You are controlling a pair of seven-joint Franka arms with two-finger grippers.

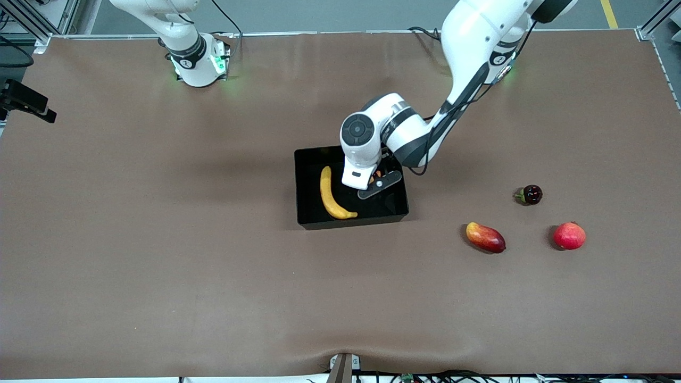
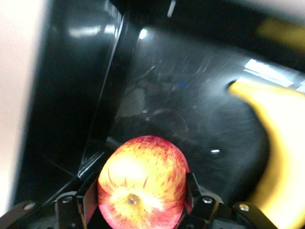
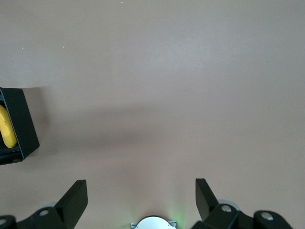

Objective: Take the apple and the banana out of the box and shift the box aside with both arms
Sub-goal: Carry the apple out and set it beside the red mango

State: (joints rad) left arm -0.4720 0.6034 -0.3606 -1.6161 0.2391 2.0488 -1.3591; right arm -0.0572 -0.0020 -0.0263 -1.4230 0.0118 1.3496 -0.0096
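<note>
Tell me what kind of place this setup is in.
Most likely a robotics lab or test bench, not a kitchen. Two white arms are mounted on a brown-covered table, metal framing stands at its corners, and cables run along its edge. The fruit and black box look like practice props.

Apple (image 1: 377,174) mostly hidden under left wrist

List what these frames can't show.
- Front view: the streaked red-and-yellow apple is almost hidden under the left arm's wrist; the left claw too.
- Left wrist view: the long yellow banana is blurred and cut by the edge.
- Right wrist view: the black plastic bin is cut off.
</note>
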